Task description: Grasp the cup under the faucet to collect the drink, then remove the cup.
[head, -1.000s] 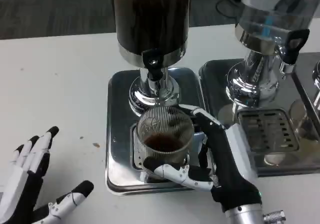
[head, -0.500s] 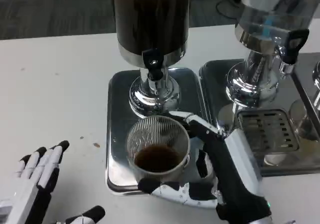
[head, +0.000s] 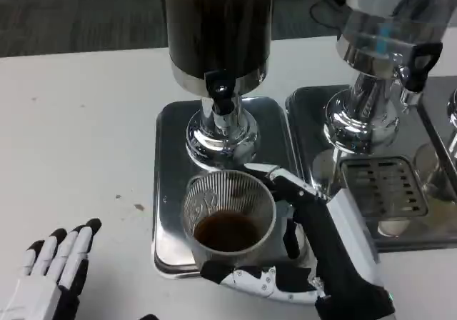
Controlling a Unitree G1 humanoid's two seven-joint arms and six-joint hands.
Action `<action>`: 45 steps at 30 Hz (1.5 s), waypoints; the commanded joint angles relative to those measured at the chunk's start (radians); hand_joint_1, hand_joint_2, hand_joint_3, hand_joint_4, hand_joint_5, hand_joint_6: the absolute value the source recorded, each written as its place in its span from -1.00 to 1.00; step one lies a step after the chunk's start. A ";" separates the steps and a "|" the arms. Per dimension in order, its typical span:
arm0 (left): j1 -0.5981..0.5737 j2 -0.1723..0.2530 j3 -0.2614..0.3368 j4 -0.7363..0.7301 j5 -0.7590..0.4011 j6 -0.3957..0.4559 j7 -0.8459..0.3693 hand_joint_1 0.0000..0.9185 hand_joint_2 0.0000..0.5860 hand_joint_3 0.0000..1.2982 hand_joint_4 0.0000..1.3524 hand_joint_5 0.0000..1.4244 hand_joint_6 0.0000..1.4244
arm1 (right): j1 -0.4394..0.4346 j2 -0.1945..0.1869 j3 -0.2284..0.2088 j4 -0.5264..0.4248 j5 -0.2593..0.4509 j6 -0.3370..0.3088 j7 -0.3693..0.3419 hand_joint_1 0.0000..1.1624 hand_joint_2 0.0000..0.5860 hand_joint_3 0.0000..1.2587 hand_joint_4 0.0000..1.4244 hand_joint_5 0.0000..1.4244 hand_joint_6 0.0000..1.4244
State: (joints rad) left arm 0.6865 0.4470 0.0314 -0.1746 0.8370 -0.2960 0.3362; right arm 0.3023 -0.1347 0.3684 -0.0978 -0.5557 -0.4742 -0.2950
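Holding the ribbed clear plastic cup (head: pixel 228 216) in my right hand (head: pixel 314 259), I have the thumb stretched across the cup's near side at its base and the fingers (head: pixel 282 181) curled round the far right side, so the hand is clamped on the cup from the right. That wrap makes sense to me: the cup carries a pool of dark drink in its bottom, and a grip low on both sides should keep it upright.

I see the cup over the near edge of the polished steel drip tray (head: pixel 168 191), not directly under the black tap (head: pixel 221 95) of the tall dark drink dispenser (head: pixel 218 27) but well in front of it. I judge that the collecting is done and that I am in the removal step, with the cup not yet set down on the white bench (head: pixel 78 120).

My left hand (head: pixel 50 270) waits at the near left of the bench, fingers open but close together and holding nothing, well apart from the tray. It sits there, I think, to stay out of the way of the cup's path.

To the right stands a second, clear-bodied dispenser (head: pixel 382 20) on its own steel tray with a slotted grate (head: pixel 382 184). My right forearm lies just beside that tray, so I would draw the cup straight towards me, slowly and level, to avoid spilling.
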 commanded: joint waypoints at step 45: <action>-0.020 -0.015 -0.042 0.001 0.007 0.052 0.005 -1.00 -0.79 -1.00 -1.00 -1.00 -1.00 | 0.008 0.025 -0.039 -0.017 0.042 -0.044 0.000 0.70 -0.54 -0.21 -0.13 0.25 0.85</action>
State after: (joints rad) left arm 0.6591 0.4296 -0.0081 -0.1685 0.8356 -0.2518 0.3343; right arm 0.3162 -0.1241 0.3342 -0.0917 -0.5274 -0.4824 -0.2838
